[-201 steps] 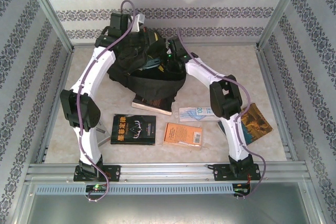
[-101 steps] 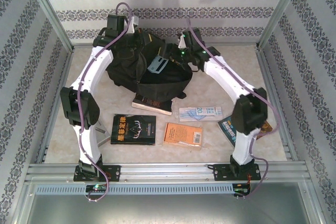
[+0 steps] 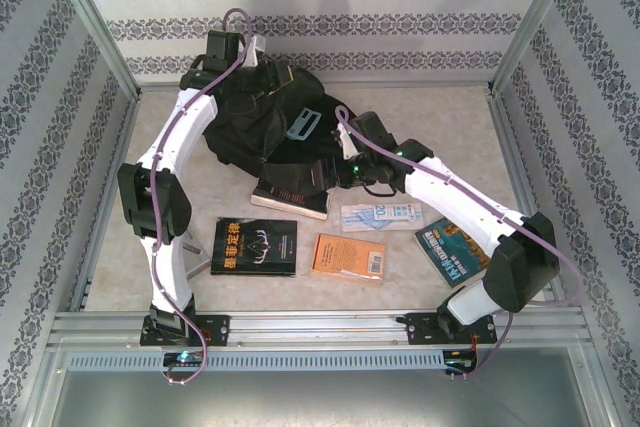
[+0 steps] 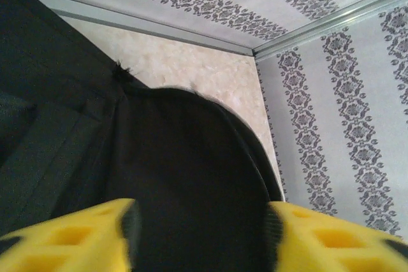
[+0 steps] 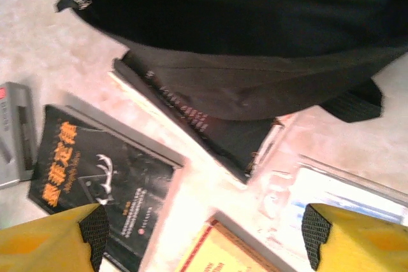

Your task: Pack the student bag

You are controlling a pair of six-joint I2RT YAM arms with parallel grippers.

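On the table point(image 3: 450, 137), far middle, lay the student bag point(image 3: 262, 132). The left gripper point(image 4: 200, 237) and right gripper point(image 5: 203, 237) stood open; fetching the black book point(image 5: 95, 183) seemed next, needing the right one lowered.

Far right of the surface point(image 3: 440, 117) lies bare up to the patterned side wall point(image 3: 590, 97): the widest open approach. The student bag point(image 3: 265, 127) is heaped far centre-left and blocks the middle. The left tool point(image 4: 201, 237), fingers apart, sits close over its black fabric, near the back corner. A thick black book point(image 3: 290, 197) is wedged partly under the bag's near edge. Near row, left to right: black book with orange title point(image 3: 254, 245), orange book point(image 3: 349, 256), clear packet point(image 3: 381, 214), blue book point(image 3: 445, 247) partly under the right arm point(image 3: 470, 209). Narrow bare lanes run between them. The right tool point(image 5: 204, 234) hangs spread wide above these, nothing between its fingers. The left arm point(image 3: 165, 147) crowds the left strip.
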